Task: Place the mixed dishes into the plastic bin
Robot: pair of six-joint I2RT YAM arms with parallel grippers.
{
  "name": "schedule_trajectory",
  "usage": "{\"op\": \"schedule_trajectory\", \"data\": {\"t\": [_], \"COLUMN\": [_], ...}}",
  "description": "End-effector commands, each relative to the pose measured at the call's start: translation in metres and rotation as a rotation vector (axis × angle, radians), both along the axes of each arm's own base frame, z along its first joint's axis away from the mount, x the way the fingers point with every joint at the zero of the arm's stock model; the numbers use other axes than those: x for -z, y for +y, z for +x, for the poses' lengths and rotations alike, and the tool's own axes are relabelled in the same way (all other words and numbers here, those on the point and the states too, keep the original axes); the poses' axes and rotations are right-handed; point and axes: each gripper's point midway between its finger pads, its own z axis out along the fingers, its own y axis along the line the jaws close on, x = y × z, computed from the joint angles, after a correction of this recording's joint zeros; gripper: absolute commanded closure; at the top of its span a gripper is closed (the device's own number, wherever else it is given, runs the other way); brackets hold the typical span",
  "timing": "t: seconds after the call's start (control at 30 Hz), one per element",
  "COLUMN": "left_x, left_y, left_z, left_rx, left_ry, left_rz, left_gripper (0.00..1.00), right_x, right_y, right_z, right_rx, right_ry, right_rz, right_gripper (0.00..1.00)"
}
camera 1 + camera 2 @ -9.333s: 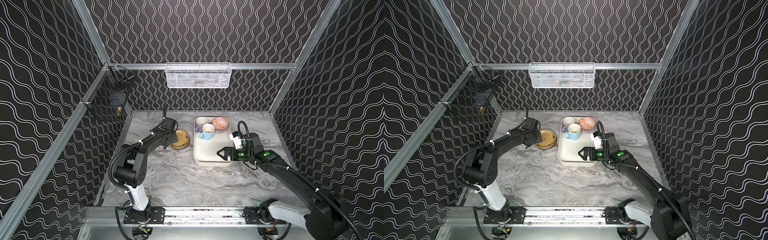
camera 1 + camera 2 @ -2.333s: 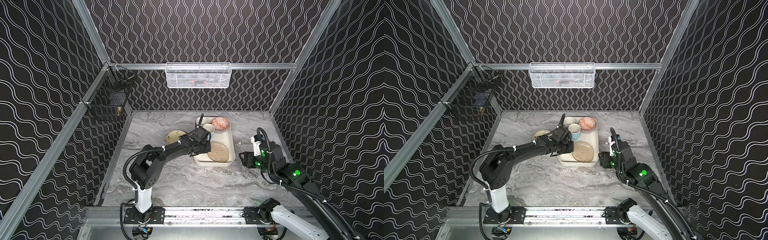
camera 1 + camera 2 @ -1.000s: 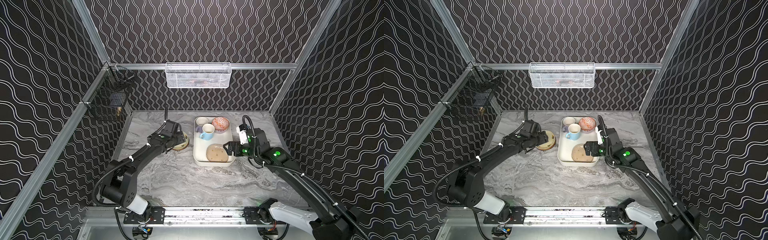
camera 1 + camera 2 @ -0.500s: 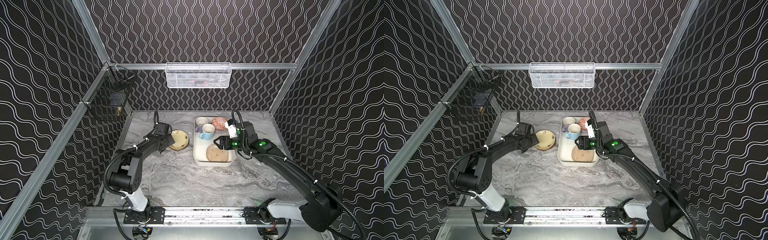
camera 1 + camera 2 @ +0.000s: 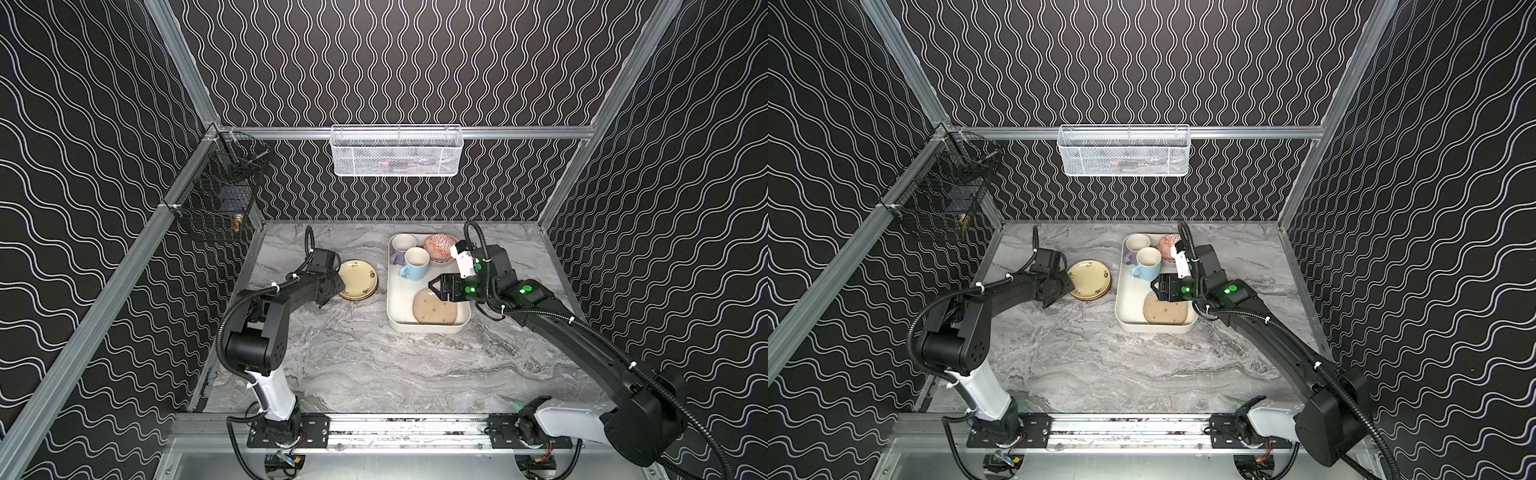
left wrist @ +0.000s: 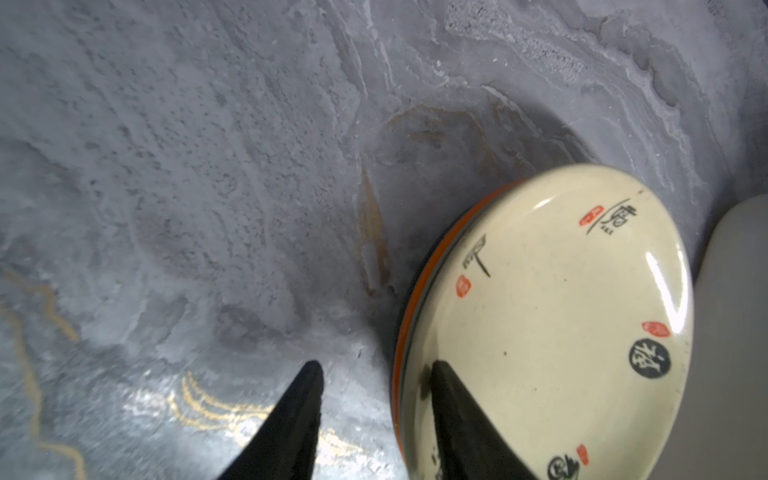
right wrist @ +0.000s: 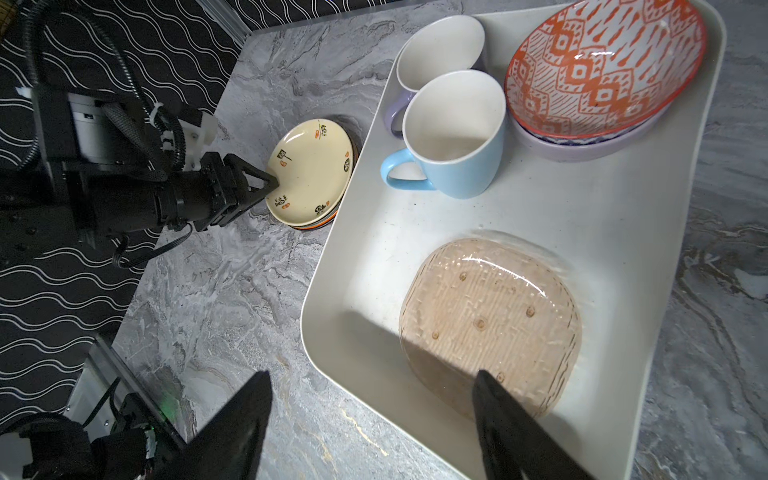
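The left hand (image 5: 338,287) is at the left edge of the yellow plate (image 5: 358,278). This plate lies on an orange plate (image 6: 419,286) on the table (image 5: 374,365), just beside the bin (image 5: 428,328). The jaws are partly open and stand on both sides of the rim, one finger over the plate and one outside it; they do not grip it yet.

The right hand (image 5: 434,289) hovers over the bin, wide open and empty, above the brown plate (image 5: 434,306) at the near end. At the far end stand the blue mug (image 5: 415,262) and lilac mug (image 5: 402,245), beside the patterned bowl (image 5: 439,247), which sits in the lavender bowl (image 7: 582,145).
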Motion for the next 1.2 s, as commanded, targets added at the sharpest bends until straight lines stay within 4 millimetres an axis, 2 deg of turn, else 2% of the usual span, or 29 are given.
{"op": "schedule_trajectory", "data": {"t": [0.0,0.07,0.17,0.27,0.47,0.67,0.97,1.17], "left_x": [-0.002,0.001,0.006,0.007,0.006,0.015,0.017,0.007], "left_y": [-0.001,-0.002,-0.003,-0.003,-0.002,-0.002,0.000,0.002], "left_z": [0.009,0.009,0.011,0.011,0.006,-0.006,-0.033,-0.033], "left_rx": [-0.014,-0.012,-0.013,-0.010,-0.009,0.000,0.001,0.004], "left_ry": [-0.024,-0.019,-0.010,-0.004,0.005,0.036,0.065,0.051], "left_rz": [-0.017,-0.024,-0.026,-0.024,-0.018,-0.019,-0.017,-0.005], "left_gripper": [0.59,0.66,0.67,0.74,0.84,0.98,0.99,0.99], "right_x": [-0.006,-0.004,0.002,0.005,0.008,0.009,0.010,0.011], "right_y": [0.014,0.024,0.033,0.038,0.039,0.037,0.035,0.032], "right_z": [0.007,0.010,0.013,0.014,0.014,0.012,0.008,0.006], "right_rx": [-0.038,-0.060,-0.081,-0.095,-0.099,-0.098,-0.099,-0.096], "right_ry": [-0.019,-0.004,0.013,0.020,0.024,0.023,0.020,0.016], "right_rz": [0.044,0.054,0.048,0.042,0.034,0.024,0.027,0.018], "right_gripper": [0.25,0.25,0.25,0.25,0.25,0.24,0.24,0.24]}}
